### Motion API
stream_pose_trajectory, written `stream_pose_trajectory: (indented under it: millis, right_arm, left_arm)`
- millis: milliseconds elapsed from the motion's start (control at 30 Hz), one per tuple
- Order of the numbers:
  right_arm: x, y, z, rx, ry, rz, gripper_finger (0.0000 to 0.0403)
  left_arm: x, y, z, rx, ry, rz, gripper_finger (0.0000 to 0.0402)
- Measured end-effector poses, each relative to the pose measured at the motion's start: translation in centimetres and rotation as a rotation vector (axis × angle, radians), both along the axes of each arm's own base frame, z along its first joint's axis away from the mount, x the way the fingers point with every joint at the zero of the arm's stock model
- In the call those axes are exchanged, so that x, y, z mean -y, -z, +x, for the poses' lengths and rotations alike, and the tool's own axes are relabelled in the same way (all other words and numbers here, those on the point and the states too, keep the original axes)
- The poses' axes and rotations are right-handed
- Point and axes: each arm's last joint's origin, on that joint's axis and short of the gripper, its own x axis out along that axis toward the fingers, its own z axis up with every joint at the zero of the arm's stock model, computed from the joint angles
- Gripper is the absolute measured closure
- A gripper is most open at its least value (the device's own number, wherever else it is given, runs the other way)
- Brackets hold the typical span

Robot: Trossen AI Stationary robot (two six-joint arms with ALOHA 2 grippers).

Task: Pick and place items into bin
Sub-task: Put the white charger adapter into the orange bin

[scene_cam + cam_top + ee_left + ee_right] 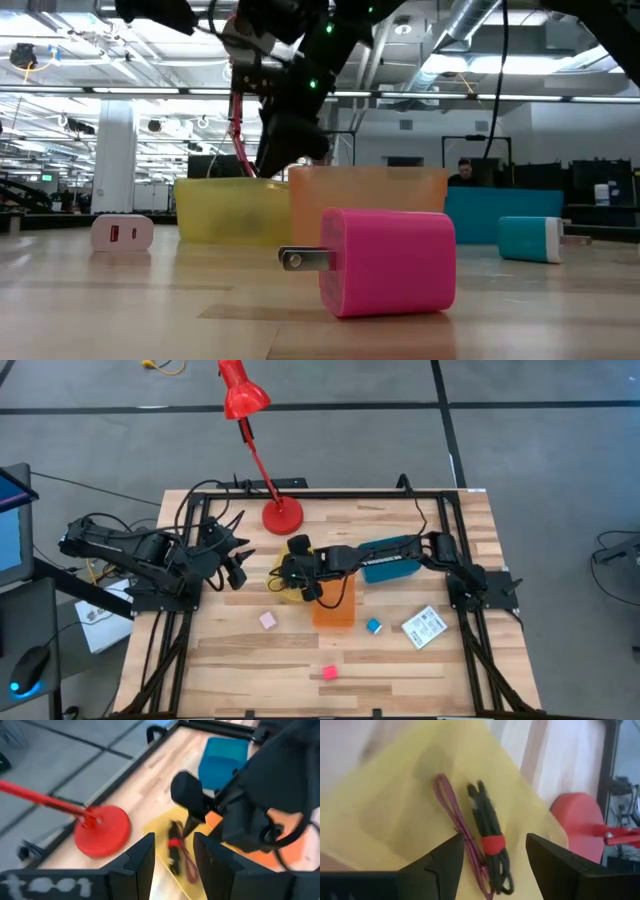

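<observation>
Right wrist view: open fingers (492, 862) above cable bundle (489, 837) in yellow bin (385, 810).

Yellow bin (395, 795), maroon cord (460, 825), black-and-red cable bundle (490, 837), hot pink cube (385, 262)

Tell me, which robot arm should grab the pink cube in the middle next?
Probably the right one. The right gripper hangs open over the yellow bin, near the pale pink cube. The left gripper is moving over the table's left side, a bit farther off.
</observation>
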Motion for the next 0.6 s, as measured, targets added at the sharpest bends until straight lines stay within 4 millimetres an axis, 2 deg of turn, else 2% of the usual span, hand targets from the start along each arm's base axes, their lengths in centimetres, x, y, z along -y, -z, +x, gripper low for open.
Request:
stream_pose_trajectory:
  millis: [100, 267, 433, 600]
  right_arm:
    - [-1.3, -1.2, -0.6, 0.005, -0.023, 0.007, 0.0200]
    - [-4.1, -4.4, -1.8, 0.071, -0.061, 0.033, 0.0211]
    - [-6.5, -8.7, -4.5, 0.125, -0.044, 0.096, 0.0220]
    - [-8.2, -12.1, -7.7, 0.142, 0.017, 0.185, 0.0223]
  left_arm:
    - [0.2, 1.2, 0.2, -0.050, 0.030, -0.048, 0.0276]
    - [0.9, 4.3, 0.1, -0.208, 0.163, -0.151, 0.0277]
    - [1.7, 7.6, 0.0, -0.335, 0.231, -0.241, 0.0280]
    - [3.5, 10.4, 0.8, -0.384, 0.406, -0.239, 0.0280]
